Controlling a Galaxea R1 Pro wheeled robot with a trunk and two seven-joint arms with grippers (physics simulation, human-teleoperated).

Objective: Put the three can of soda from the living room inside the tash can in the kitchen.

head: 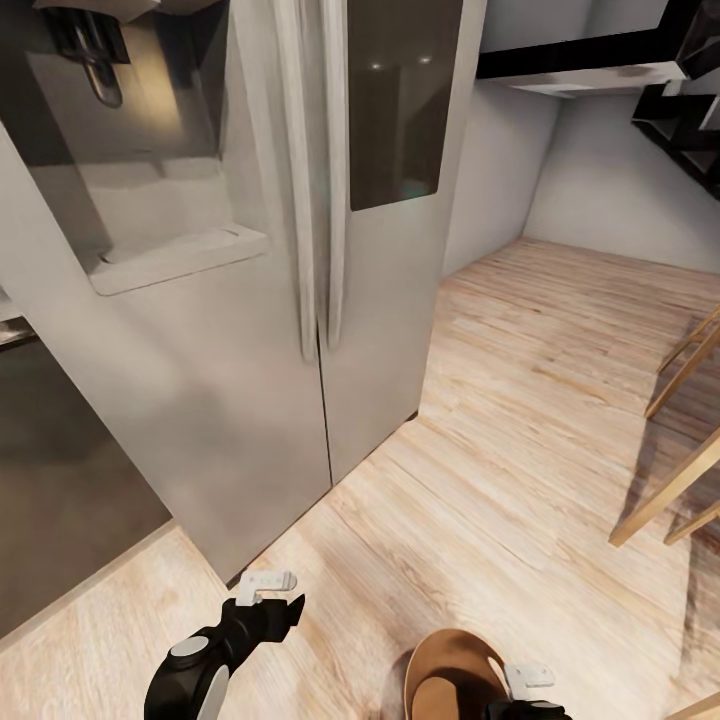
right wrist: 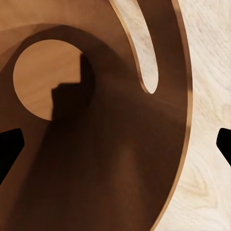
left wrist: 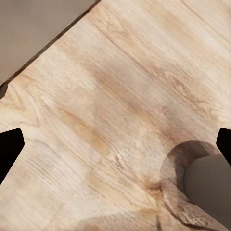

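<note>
Right gripper point(head: 527, 680): jaws apart, empty, poised over the tash can point(head: 450, 675), looking into its brown interior point(right wrist: 96, 159). Left gripper point(head: 268, 590): jaws apart, empty, above the wood floor point(head: 520, 450). Trash can: on floor, near side-by-side refrigerator point(head: 280, 250). Wooden stool legs point(head: 680, 470) at right.

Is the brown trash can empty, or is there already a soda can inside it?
Empty, as far as shown: the right wrist view looks into the tash can and shows bare brown walls and a bare round bottom, with only a shadow there.

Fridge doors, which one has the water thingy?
The door at the head view's left, with the recessed dispenser; the other door has a flat dark panel.
</note>
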